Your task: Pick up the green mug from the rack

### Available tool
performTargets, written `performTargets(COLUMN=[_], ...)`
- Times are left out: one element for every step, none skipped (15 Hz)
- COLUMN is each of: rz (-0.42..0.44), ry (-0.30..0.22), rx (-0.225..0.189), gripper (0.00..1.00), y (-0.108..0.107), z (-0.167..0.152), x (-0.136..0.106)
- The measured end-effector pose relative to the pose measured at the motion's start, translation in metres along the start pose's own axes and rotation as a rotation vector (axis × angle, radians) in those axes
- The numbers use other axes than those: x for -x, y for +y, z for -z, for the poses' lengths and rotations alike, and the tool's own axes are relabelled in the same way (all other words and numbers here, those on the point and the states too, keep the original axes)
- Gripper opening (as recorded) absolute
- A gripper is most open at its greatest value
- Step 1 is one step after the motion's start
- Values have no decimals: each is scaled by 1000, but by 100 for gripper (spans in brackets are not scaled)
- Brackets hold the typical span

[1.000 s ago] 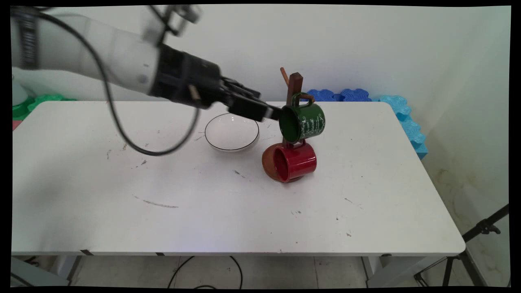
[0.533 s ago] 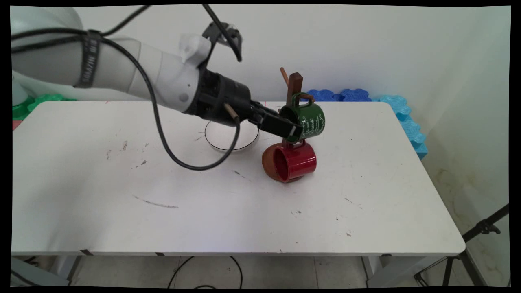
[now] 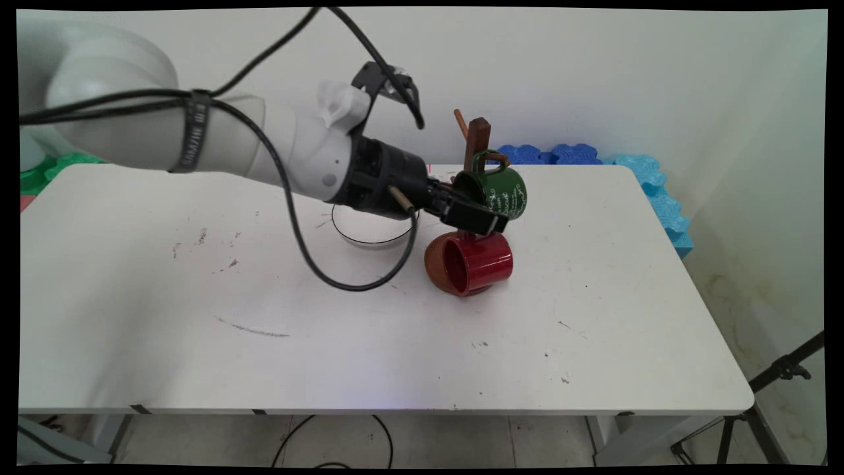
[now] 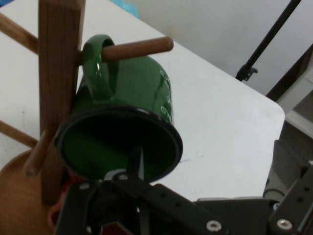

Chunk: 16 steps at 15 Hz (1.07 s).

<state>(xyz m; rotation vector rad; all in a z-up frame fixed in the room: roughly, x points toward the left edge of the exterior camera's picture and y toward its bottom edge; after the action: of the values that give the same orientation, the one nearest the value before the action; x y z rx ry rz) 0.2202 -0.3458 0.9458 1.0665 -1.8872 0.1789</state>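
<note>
My end effector [image 3: 484, 221] is at the rim of the green mug [image 3: 498, 192] hanging on the wooden rack [image 3: 476, 142]. It is apart.

The arm [image 3: 217, 142] seemingly hides part of the white bowl [image 3: 369, 232].

The gripper [image 3: 476, 216] is reaching at the mouth of a green mug [image 3: 496, 193] hanging from a wooden mug rack [image 3: 477, 140]. A red mug [image 3: 476, 261] is hanging just below, and a white bowl [image 3: 369, 231] is sitting behind the arm.
</note>
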Motion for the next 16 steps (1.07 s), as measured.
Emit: performTargets(rz=[2, 4, 6, 7, 9, 10, 12, 14, 16, 18, 20, 22, 22, 21, 20, 18], ry=[7, 13, 19, 24, 29, 33, 35, 38, 40, 42, 44, 45, 47, 48, 48, 50], rx=[1, 1, 2, 2, 2, 2, 2, 2, 3, 4, 4, 3, 3, 4, 4, 5], gripper=[100, 100, 100, 100, 100, 100, 100, 100, 100, 100, 0, 0, 0, 0, 0, 0], y=[-1, -2, -3, -4, -6, -7, -8, -9, -10, -11, -11, -12, -13, -13, -13, -14], z=[-5, -10, -15, -20, -24, -29, -32, -36, -39, -42, -45, -47, -50, -51, -52, -54], x=[0, 1, 1, 1, 2, 2, 3, 4, 4, 5, 5, 6, 7, 7, 7, 8])
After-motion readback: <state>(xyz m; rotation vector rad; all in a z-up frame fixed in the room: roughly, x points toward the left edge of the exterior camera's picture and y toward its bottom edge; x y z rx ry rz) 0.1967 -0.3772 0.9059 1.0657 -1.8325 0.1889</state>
